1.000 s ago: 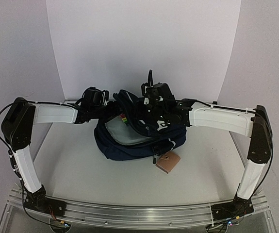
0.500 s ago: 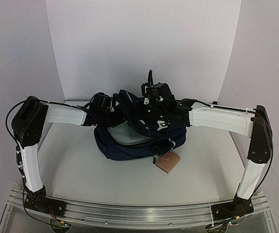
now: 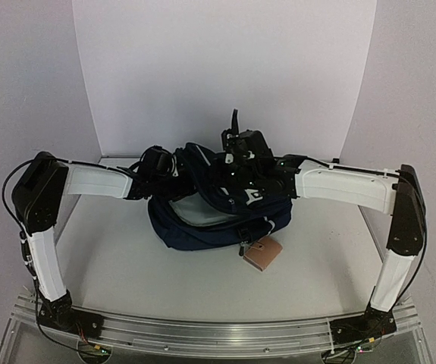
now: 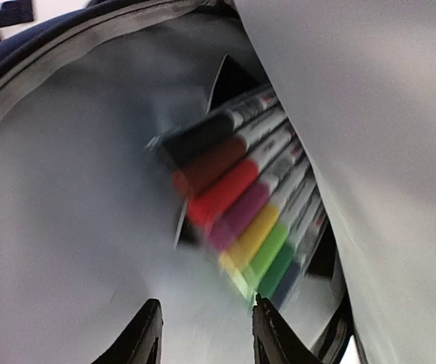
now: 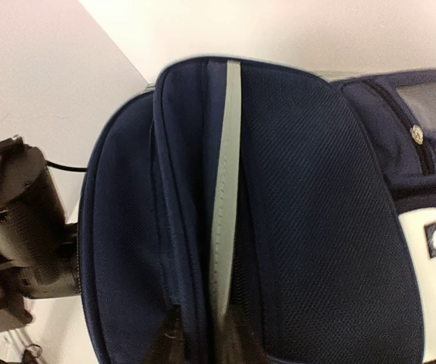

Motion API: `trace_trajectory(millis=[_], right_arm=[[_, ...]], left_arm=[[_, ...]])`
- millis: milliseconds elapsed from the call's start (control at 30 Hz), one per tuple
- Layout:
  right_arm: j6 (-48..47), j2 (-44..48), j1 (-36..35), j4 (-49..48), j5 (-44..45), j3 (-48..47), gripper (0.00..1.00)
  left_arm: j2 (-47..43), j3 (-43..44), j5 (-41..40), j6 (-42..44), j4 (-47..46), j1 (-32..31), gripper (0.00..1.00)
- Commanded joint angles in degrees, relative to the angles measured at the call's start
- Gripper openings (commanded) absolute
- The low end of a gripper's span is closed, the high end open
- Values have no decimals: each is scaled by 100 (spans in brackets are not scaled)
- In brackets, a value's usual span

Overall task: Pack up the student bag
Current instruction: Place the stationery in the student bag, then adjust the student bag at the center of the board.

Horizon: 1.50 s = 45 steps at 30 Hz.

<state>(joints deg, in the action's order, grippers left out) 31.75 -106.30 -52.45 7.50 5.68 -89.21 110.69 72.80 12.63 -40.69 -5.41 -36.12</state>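
Top external shows left gripper [image 3: 169, 167] pushed farther into the student bag [image 3: 218, 224].

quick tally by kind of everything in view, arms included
backpack: 1
pack of markers, inside the backpack: 1
brown wallet, on the table in front of the backpack: 1
robot arms: 2, left arm and right arm
total: 5
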Motion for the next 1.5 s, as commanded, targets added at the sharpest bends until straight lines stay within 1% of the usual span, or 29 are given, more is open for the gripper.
trace_trajectory(millis=[0, 33, 67, 200, 300, 333, 433, 500, 533, 600, 700, 767, 867, 933, 1100, 1167, 1233, 1300, 1400, 1467], right_arm=[[-323, 522, 3, 46, 631, -16, 48], [-354, 583, 51, 139, 677, 6, 58], [-373, 639, 123, 235, 715, 30, 65], [-317, 901, 483, 559, 815, 301, 83], [-140, 1141, 925, 654, 659, 749, 97], [-86, 1195, 1059, 662, 519, 891, 98], [94, 1315, 1539, 643, 119, 1337, 98], [181, 1293, 1852, 616, -157, 1653, 98], [210, 1266, 1964, 596, -280, 1757, 98], [328, 1218, 2146, 511, -478, 1979, 98], [559, 1270, 2316, 399, -779, 2483, 98], [754, 1451, 2340, 113, -949, 2927, 98], [1067, 1724, 2344, -548, -1356, 3596, 98], [1301, 1778, 2344, -1000, -1587, 3839, 98], [1727, 1476, 2342, -1738, -2011, 4085, 97], [1779, 1301, 2341, -2064, -2145, 4108, 94], [1750, 1053, 2340, -2283, -2226, 4030, 92], [1691, 741, 2340, -2445, -2310, 3847, 90], [1584, 243, 2333, -2808, -2534, 3509, 83], [1428, -53, 2314, -2963, -2659, 3194, 79]], left_arm=[[-1489, -746, -604, 369, 715, -10, 48], [-1710, -905, -728, 368, 871, 5, 50], [-1994, -1096, -845, 361, 1072, 22, 53], [-2957, -1683, -1257, 217, 1877, 195, 62], [-3452, -1816, -1769, -19, 2666, 552, 69], [-3601, -1814, -1870, -22, 2928, 709, 73], [-3847, -1782, -1888, 197, 2933, 1099, 81], [-3782, -1601, -1637, 624, 2603, 1148, 87], [-3612, -1404, -1438, 858, 2467, 1155, 90], [-3067, -857, -898, 1234, 2398, 1159, 93], [-1989, 344, -536, 1542, 2747, 1168, 96], [-1456, 908, -197, 1793, 2665, 1170, 97], [-796, 1450, 549, 2221, 2120, 1203, 97], [-338, 1844, 1027, 2475, 1916, 1229, 98], [846, 2984, 1610, 2755, 2154, 1261, 97], [1092, 3147, 1846, 2716, 2237, 1265, 97], [1168, 3046, 1973, 2663, 2217, 1264, 97], [1131, 2796, 1983, 2622, 2148, 1262, 97], [876, 2171, 1747, 2650, 2123, 1265, 97], [648, 1762, 1757, 2645, 2123, 1265, 97]])
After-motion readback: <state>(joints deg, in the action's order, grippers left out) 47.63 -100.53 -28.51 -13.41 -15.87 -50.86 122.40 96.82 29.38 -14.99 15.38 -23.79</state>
